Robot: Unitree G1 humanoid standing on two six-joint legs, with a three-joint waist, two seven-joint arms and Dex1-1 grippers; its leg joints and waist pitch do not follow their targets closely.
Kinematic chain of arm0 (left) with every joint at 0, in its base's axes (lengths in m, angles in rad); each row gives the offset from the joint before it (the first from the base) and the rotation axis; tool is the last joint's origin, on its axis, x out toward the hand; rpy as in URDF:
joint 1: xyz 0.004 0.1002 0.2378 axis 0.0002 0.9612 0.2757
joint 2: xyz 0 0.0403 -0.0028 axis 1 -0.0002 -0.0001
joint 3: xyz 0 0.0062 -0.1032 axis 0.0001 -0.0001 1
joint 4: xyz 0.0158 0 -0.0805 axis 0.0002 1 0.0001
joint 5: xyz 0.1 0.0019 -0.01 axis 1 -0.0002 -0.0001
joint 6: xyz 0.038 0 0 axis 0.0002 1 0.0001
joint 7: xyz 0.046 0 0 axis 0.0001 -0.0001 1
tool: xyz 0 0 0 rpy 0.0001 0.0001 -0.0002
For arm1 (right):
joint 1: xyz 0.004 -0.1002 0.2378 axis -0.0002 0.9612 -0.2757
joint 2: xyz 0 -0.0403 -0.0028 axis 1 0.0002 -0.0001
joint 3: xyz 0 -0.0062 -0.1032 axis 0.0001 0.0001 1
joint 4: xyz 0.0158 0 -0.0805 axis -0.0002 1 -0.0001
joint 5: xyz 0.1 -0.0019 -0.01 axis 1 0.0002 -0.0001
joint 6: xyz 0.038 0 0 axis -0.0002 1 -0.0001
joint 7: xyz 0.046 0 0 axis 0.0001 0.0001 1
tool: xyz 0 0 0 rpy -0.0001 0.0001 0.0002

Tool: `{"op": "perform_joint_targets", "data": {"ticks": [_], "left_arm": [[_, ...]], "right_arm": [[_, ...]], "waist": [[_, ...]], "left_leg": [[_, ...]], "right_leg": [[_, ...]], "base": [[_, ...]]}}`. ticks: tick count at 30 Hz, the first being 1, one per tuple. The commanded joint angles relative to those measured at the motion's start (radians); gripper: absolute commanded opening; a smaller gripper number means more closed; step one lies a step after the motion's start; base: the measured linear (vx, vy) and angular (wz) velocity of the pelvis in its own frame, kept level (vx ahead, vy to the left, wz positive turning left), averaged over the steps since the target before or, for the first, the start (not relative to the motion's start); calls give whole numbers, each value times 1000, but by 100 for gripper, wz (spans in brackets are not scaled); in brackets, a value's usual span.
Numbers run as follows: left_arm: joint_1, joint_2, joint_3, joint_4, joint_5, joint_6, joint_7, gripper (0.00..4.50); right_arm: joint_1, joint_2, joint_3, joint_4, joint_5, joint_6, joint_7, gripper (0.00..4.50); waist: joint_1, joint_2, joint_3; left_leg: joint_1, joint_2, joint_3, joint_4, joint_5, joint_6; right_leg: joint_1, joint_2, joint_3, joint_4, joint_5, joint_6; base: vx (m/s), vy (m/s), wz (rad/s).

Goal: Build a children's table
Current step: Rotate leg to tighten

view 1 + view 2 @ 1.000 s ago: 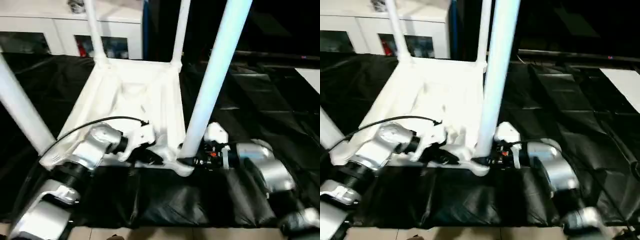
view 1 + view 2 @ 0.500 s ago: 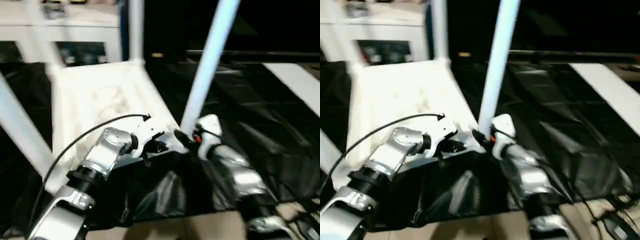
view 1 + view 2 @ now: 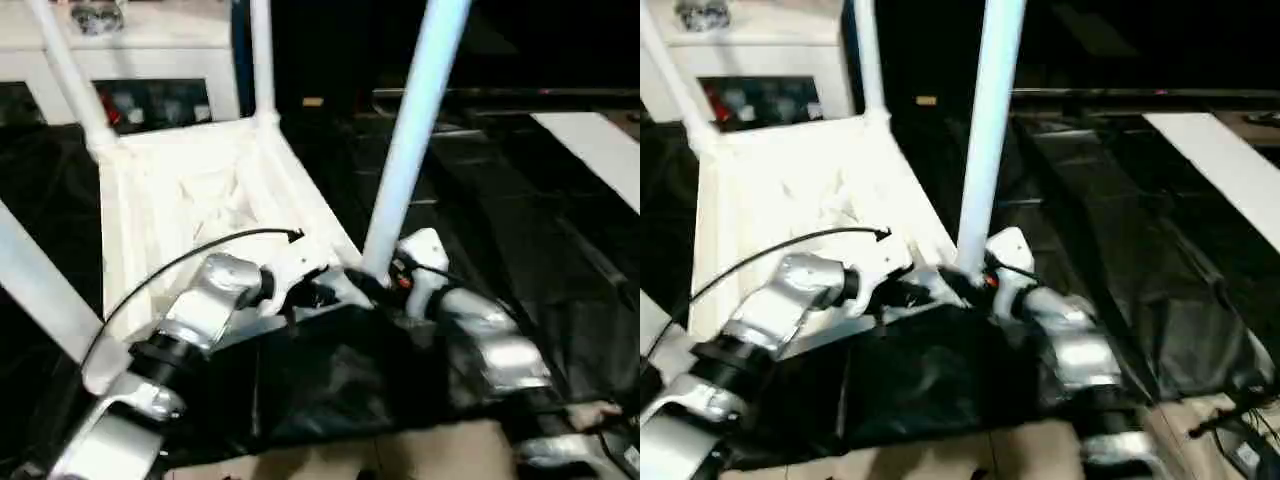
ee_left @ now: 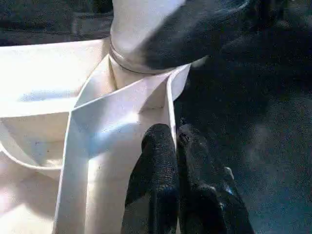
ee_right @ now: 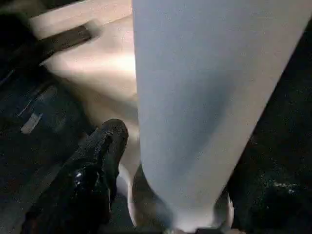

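- Since a second ago, tabletop (image 3: 190, 190) sits turned, its near corner swung toward the right arm; the head camera has shifted too.
- Tabletop lies upside down on black sheeting (image 3: 520, 220), legs up; near-right leg (image 3: 405, 150) stands in its corner socket.
- Left end effector (image 4: 174, 146) clenched on the tabletop's rim beside that socket.
- Right end effector (image 3: 962, 280) at the leg's base, one finger (image 5: 105, 146) beside it; grip: cannot tell.

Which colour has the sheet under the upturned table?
Black, a glossy plastic sheet; the left eye view shows it best.
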Motion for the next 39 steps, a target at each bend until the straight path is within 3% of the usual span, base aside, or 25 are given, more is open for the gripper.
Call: {"op": "perform_joint_targets", "data": {"ticks": [1, 2, 4, 6, 8, 15, 22, 24, 25, 26, 29, 30, 31, 32, 33, 35, 36, 39], "left_arm": [[-18, 13, -47, 3, 3, -46, -83, 0], [-19, 14, -47, 4, 4, -48, -86, 0], [-26, 23, -44, 14, 2, -59, -108, 0], [-38, 37, -41, 29, -7, -75, -157, 0], [-44, 42, -44, 36, -11, -82, -172, 0], [-67, 59, -53, 85, -10, -130, -209, 0], [-80, 51, -40, 120, -1, -131, -198, 0], [-79, 45, -33, 123, -7, -121, -188, 0], [-77, 41, -33, 124, -3, -117, -169, 0], [-76, 40, -33, 123, -2, -113, -161, 0], [-67, 23, -27, 112, 8, -80, -101, 0], [-52, 4, -18, 88, 10, -45, -59, 0], [-52, 4, -18, 88, 10, -45, -59, 0], [-42, -11, -14, 72, 14, -22, -28, 0], [-31, -25, -12, 54, 17, 1, -2, 0], [-10, -55, -6, 20, 19, 40, 48, 0], [10, -99, 5, -12, 25, 89, 123, 0], [13, -142, 9, -23, 38, 123, 197, 0]], "right_arm": [[6, -27, 71, -12, 5, -5, 140, 316], [5, -31, 73, -11, 4, -8, 146, 316], [-4, -53, 87, 1, -2, -21, 191, 316], [-36, -80, 99, 33, -7, -23, 259, 316], [-58, -83, 102, 56, -10, -29, 272, 316], [-107, -92, 140, 97, -28, -41, 330, 258], [-99, -84, 148, 102, -18, -25, 357, 249], [-89, -74, 136, 97, -5, -11, 343, 249], [-77, -63, 118, 90, 10, 5, 315, 249], [-74, -59, 112, 89, 13, 9, 303, 249], [-51, -31, 69, 86, 23, 22, 195, 247], [-34, -2, 39, 87, 17, 22, 94, 246], [-34, -2, 39, 87, 17, 22, 94, 246], [-24, 19, 24, 92, 5, 25, 22, 244], [-14, 41, 12, 96, -5, 22, -40, 243], [3, 86, -12, 101, -19, 25, -151, 243], [23, 159, -41, 108, -32, 31, -299, 243], [23, 233, -55, 138, -62, 37, -450, 242]], "waist": [[12, -3, -59], [16, -7, -61], [32, -1, -71], [40, 0, -71], [48, -3, -72], [51, -1, -66], [56, -1, -68], [58, -2, -68], [60, 9, -67], [61, 4, -65], [62, 3, -63], [62, -3, -60], [61, -1, -59], [55, -7, -58], [54, -6, -57], [46, -11, -54], [34, -17, -50], [18, -11, -52]], "left_leg": [[9, 23, 17, -61, -267, 89], [8, 22, 21, -58, -244, 92], [0, 22, 29, -50, -127, 119], [-6, 21, 30, -45, -80, 128], [-6, 21, 31, -44, -85, 125], [-4, 25, 30, -49, -166, 63], [-4, 25, 29, -48, -164, 55], [-5, 25, 29, -48, -159, 55], [-3, 25, 29, -48, -167, 51], [-3, 26, 29, -49, -181, 47], [1, 26, 27, -53, -214, 31], [4, 26, 26, -55, -238, 19], [5, 27, 26, -57, -244, 13], [-2, 25, 23, -60, -250, 6], [-3, 24, 21, -61, -253, 2], [1, 23, 21, -61, -276, -3], [-6, 21, 17, -65, -290, -9], [-2, 16, 9, -65, -342, -19]], "right_leg": [[27, -41, 55, -59, -275, -218], [28, -40, 60, -52, -238, -231], [35, -36, 67, -20, -54, -282], [42, -34, 67, -10, 10, -291], [47, -33, 66, -7, 3, -294], [46, -34, 65, -21, -161, -248], [47, -32, 66, -18, -151, -247], [48, -32, 66, -18, -152, -247], [46, -33, 66, -20, -165, -245], [45, -32, 66, -24, -182, -239], [43, -35, 65, -31, -251, -221], [39, -37, 66, -39, -316, -202], [37, -38, 67, -41, -334, -193], [41, -39, 65, -42, -378, -172], [41, -38, 63, -46, -400, -161], [33, -40, 62, -56, -466, -135], [31, -39, 59, -62, -527, -106], [27, -39, 49, -78, -607, -61]], "base": [[76, -40, 17], [89, -39, 17], [82, -36, 10], [29, -14, 1], [0, 0, 0], [0, 0, 0], [0, 0, 0], [0, 0, 0], [0, 0, 0], [0, 0, 0], [0, 0, 0], [0, 0, 0], [0, 0, 0], [0, 0, 0], [0, 0, 0], [0, 0, 0], [0, 0, 0], [0, 0, 0]]}}
